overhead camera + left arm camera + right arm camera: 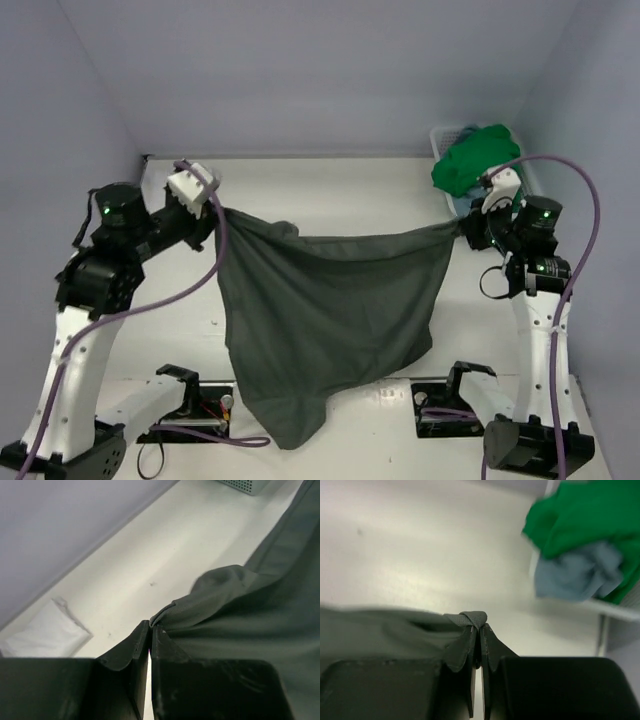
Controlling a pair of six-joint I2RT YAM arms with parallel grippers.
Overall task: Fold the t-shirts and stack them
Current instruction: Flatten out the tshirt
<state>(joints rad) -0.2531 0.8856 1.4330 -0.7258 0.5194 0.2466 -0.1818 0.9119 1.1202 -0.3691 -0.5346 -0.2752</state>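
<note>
White table (340,190), pale lilac walls (300,70) all round; left gripper (151,627) and right gripper (479,627) each pinch the dark olive-grey shirt (330,310) stretched above it

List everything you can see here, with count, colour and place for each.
dark t-shirt: one, olive-grey, stretched in the air between both grippers, its lower part hanging toward the near edge
green t-shirt: one, bright green, bunched on top of the basket
blue t-shirt: one, dusty light blue, in the basket under the green one
white t-shirt: one, white, flat on the table beside the wall, seen only from the left wrist
basket: one, white slatted, far right corner
table: one, white
left gripper: one, black, shut on the dark t-shirt's edge
right gripper: one, black, shut on its opposite edge
</note>
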